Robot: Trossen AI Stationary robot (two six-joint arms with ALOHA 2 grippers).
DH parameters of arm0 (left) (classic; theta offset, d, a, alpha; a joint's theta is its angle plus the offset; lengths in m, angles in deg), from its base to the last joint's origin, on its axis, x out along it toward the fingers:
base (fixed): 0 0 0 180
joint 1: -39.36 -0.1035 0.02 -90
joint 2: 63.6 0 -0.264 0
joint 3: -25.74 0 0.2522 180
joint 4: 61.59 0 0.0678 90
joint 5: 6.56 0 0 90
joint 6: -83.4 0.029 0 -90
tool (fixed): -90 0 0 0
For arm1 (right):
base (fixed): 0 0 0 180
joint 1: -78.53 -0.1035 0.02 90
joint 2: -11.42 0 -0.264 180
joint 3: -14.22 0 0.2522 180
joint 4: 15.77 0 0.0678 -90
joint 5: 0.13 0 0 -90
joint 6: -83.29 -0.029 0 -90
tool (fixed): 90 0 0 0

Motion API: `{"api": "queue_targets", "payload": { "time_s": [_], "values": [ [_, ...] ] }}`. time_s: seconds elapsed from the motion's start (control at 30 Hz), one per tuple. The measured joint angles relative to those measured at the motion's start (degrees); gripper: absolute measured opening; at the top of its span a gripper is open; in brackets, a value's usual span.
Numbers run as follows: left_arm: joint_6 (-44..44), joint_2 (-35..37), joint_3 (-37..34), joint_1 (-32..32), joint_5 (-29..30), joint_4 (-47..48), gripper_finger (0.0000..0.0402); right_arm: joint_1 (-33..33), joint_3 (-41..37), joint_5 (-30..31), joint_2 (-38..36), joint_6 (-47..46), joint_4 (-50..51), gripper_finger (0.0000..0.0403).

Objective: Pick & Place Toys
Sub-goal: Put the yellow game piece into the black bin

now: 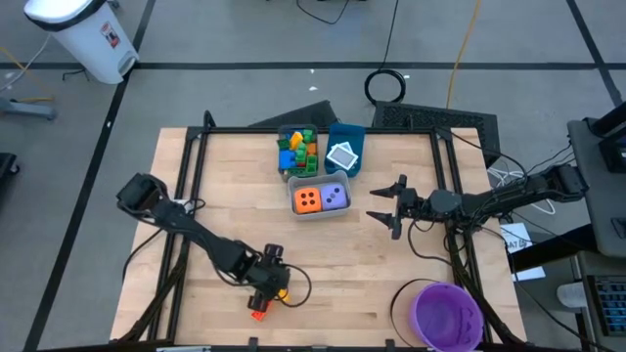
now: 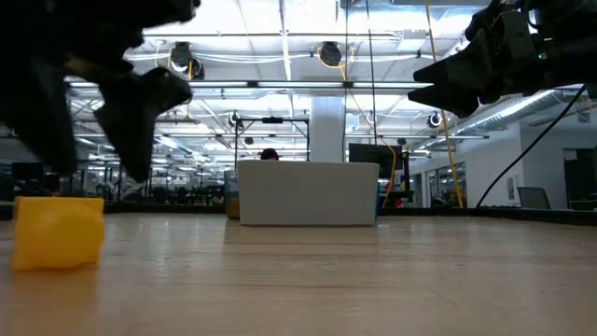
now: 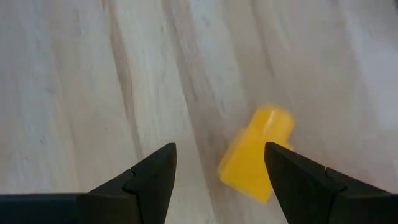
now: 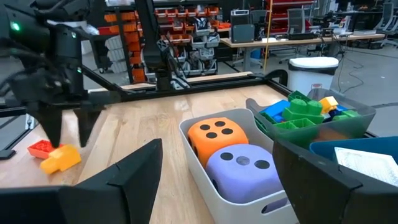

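Observation:
A yellow brick (image 3: pixel 255 158) lies flat on the wooden table near its front edge, with a red brick (image 4: pixel 40 148) beside it. My left gripper (image 3: pixel 217 149) hangs open just above the yellow brick (image 4: pixel 60 158), fingers pointing steeply down on either side of it without touching. My right gripper (image 1: pixel 383 205) hovers open and level at the table's right, facing a grey bin (image 1: pixel 318 210) that holds an orange die (image 4: pixel 216 138) and a purple die (image 4: pixel 244 168).
A grey bin (image 1: pixel 298 152) full of coloured bricks and a blue bin (image 1: pixel 345 137) with a white-teal tile (image 1: pixel 341 156) stand at the back middle. A round purple bowl (image 1: pixel 447 315) sits at the front right corner. Bare wood lies between the arms.

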State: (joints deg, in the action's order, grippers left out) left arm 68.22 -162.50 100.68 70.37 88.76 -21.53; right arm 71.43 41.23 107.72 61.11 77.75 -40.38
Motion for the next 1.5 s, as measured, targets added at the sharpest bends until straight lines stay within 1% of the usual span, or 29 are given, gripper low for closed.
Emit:
{"api": "queue_targets", "payload": {
  "time_s": [0.2, 0.5, 0.73, 0.83, 1.0, 1.03, 1.1, 1.17, 1.27, 1.4, 1.5],
  "values": [
    [2.92, -0.35, 0.12, 1.42, 0.17, -1.19, 0.0248, -0.02, 0.0, 0.0, 0.0, 0.0, 0.0, 0.0279],
    [1.53, -3.0, 0.21, 2.11, 0.52, -2.82, 0.0248, -0.02, 0.0, 0.0, -0.02, 0.0, 0.4, 0.0279],
    [1.78, -3.16, 0.19, 2.09, 0.62, -4.28, 0.0248, 0.0, 0.0, 0.02, -0.02, 0.17, 0.46, 0.0279],
    [2.07, -3.33, 0.11, 1.79, 2.51, -6.31, 0.0248, 0.0, 0.0, 0.02, -0.02, 0.2, 0.46, 0.0279],
    [2.78, -3.38, 0.07, 0.04, 10.91, -7.55, 0.0248, -0.02, 0.0, 0.04, -0.02, 0.2, 0.46, 0.0279],
    [2.98, -3.38, 0.07, -0.27, 11.79, -7.42, 0.0248, -0.02, 0.0, 0.04, -0.02, 0.2, 0.46, 0.0279],
    [3.08, -3.36, 0.07, -1.05, 10.25, -6.92, 0.0248, -0.02, 0.0, 0.04, -0.02, 0.2, 0.46, 0.0279],
    [3.08, -3.36, 0.07, -1.71, 6.07, -6.73, 0.0248, -0.02, 0.0, 0.04, -0.02, 0.2, 0.46, 0.0279],
    [3.13, -3.33, 0.34, -2.24, 1.44, -6.61, 0.0241, -0.01, 0.0, 0.04, -0.02, 0.22, 0.45, 0.0279],
    [4.14, -3.25, 0.86, -1.96, -3.38, -6.73, 0.0217, 0.0, 0.0, 0.04, -0.02, 0.22, 0.46, 0.0279],
    [4.69, -3.26, 0.86, -1.54, -3.91, -6.62, 0.0191, 0.0, 0.0, 0.04, -0.02, 0.22, 0.44, 0.0279]
  ]
}}
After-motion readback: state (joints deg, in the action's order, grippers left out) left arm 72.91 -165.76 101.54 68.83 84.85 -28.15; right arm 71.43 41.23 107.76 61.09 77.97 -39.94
